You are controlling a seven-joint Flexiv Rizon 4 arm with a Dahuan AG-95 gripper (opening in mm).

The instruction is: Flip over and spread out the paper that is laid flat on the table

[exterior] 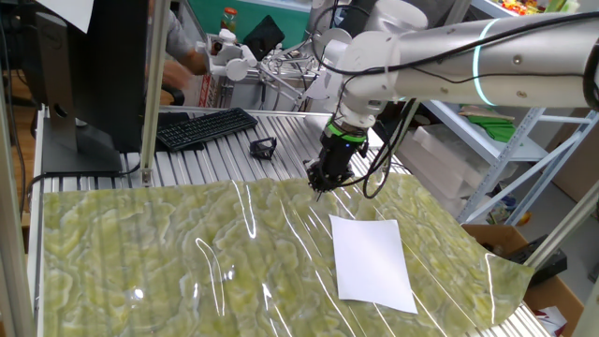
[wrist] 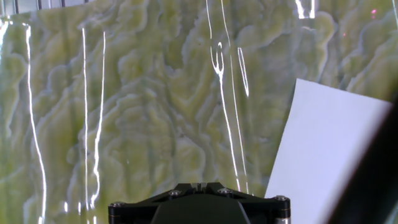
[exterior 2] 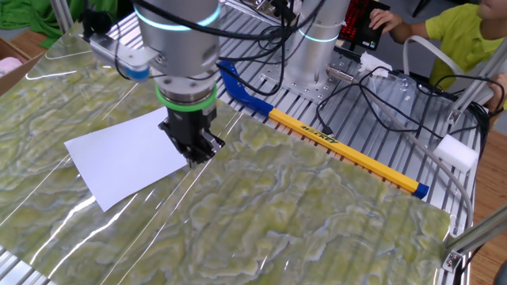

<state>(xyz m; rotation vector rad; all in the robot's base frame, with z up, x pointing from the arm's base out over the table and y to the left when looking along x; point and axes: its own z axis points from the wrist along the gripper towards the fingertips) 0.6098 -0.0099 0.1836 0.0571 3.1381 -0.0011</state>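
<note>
The white paper (exterior: 372, 260) lies flat on the green-yellow marbled table (exterior: 168, 243), near its right front part. It also shows in the other fixed view (exterior 2: 131, 158) and at the right of the hand view (wrist: 323, 149). My gripper (exterior: 318, 183) hangs well above the table, just off the paper's far corner, pointing down. In the other fixed view the gripper (exterior 2: 196, 154) stands at the paper's right edge. Its jaws are shut together with nothing between them. In the hand view only the fingertips (wrist: 200, 186) show at the bottom edge, pressed together.
A black keyboard (exterior: 204, 128) and a small black object (exterior: 263, 147) lie on the ribbed metal section behind the film. A monitor (exterior: 94, 75) stands at the back left. A yellow-and-blue bar (exterior 2: 341, 146) and cables (exterior 2: 372, 87) lie along the film's edge.
</note>
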